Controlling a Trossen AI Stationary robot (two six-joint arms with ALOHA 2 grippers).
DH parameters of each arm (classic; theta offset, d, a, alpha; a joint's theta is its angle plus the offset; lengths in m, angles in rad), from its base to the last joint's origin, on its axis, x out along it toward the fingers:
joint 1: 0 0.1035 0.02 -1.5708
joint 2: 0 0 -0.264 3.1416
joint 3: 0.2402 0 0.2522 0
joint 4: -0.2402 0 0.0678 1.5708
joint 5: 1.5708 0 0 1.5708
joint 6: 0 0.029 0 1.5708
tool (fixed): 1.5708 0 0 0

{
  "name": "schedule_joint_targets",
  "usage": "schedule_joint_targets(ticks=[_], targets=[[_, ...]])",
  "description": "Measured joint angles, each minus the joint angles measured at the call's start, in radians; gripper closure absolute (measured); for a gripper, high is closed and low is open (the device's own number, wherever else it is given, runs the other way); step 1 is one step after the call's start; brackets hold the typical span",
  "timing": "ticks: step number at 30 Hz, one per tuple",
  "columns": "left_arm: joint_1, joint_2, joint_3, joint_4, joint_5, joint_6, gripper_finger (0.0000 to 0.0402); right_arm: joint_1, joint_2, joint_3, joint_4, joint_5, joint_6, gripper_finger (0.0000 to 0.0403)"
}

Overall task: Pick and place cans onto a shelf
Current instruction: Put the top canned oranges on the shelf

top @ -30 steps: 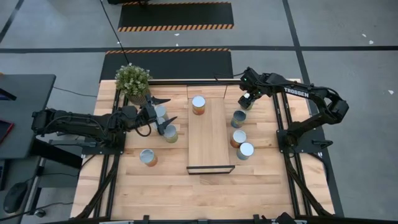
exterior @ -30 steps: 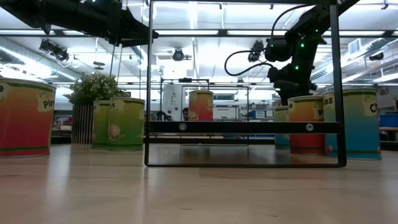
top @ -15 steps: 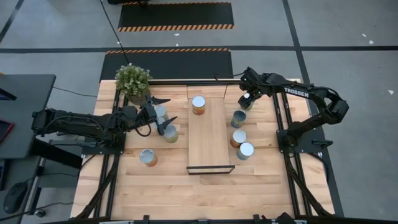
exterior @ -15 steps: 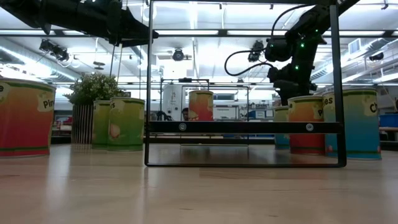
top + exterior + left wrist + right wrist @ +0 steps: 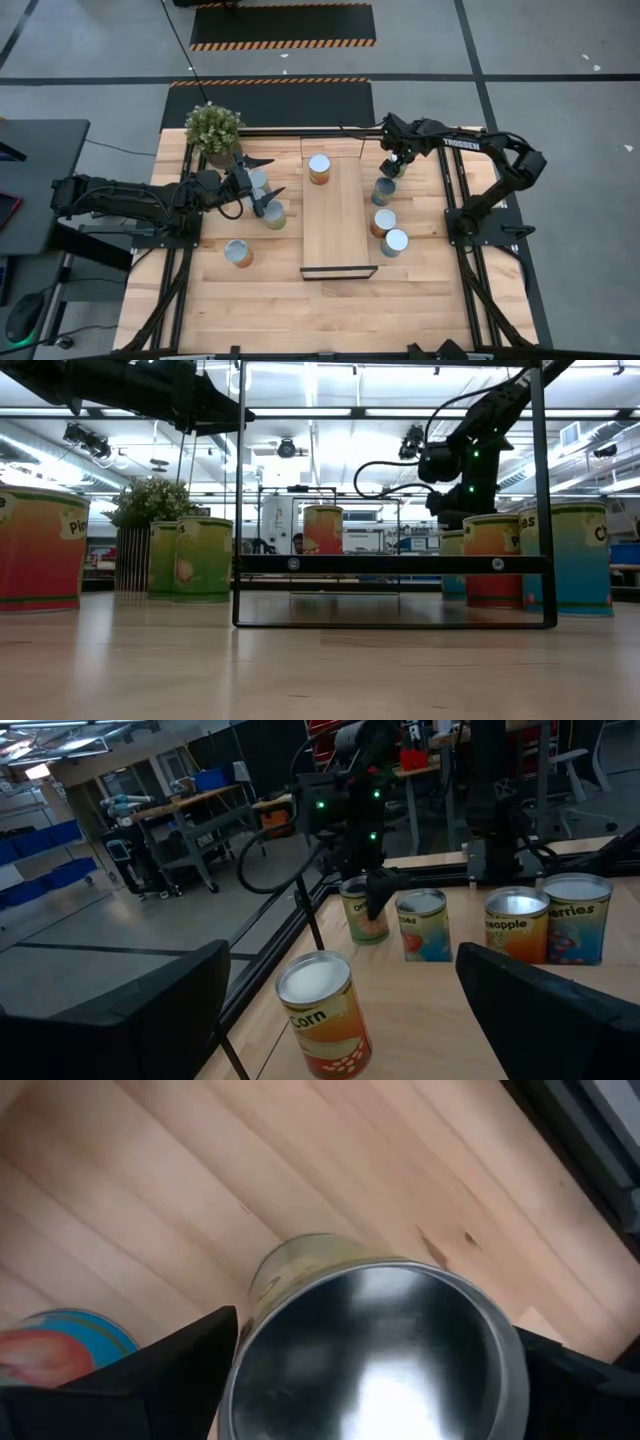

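The shelf lies along the middle of the table, with an orange can standing on its far end. My right gripper is open, pointing down over a yellowish-green can right of the shelf's far end, one finger on each side of it. Three more cans stand on the table right of the shelf. My left gripper is open and empty, held above three cans left of the shelf. Another can stands nearer. My right gripper comes from above with a finger on either side of the yellowish-green can's wall, just below its shiny top. Whether the fingers touch the can, I cannot tell. The can stands upright on the table.
A potted plant stands at the table's far left corner, just behind my left gripper. Dark frame rails run along both sides of the table. A teal can stands close beside the one under my right gripper.
My right gripper has moved a little down, onto the yellowish-green can. The cans and my left arm have kept still.
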Motion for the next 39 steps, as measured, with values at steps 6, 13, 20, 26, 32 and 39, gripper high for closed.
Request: schedule_joint_targets(ticks=[6,13,20,26,32,39], targets=[[0.000,0.000,0.000,0.000,0.000,0.001,0.0006,0.000,-0.001,0.000,0.000,-0.006,-0.012,0.0063],[0.000,0.000,0.000,-0.009,0.000,0.000,0.0006,0.000,-0.045,0.007,-0.023,-0.024,-0.014,0.0072],[0.000,0.000,0.000,-0.008,0.000,0.001,0.0006,0.051,-0.082,0.106,-0.151,-0.022,-0.002,0.0074],[0.000,0.000,0.000,-0.007,0.000,0.001,0.0006,0.176,-0.088,0.258,-0.278,0.044,0.060,0.0074],[0.000,0.000,0.000,-0.006,-0.001,0.002,0.0006,0.363,-0.088,0.394,-0.311,0.065,0.124,0.0074],[0.000,0.000,0.000,-0.005,-0.002,0.001,0.0006,0.569,-0.025,0.402,-0.191,0.030,0.166,0.0073]])
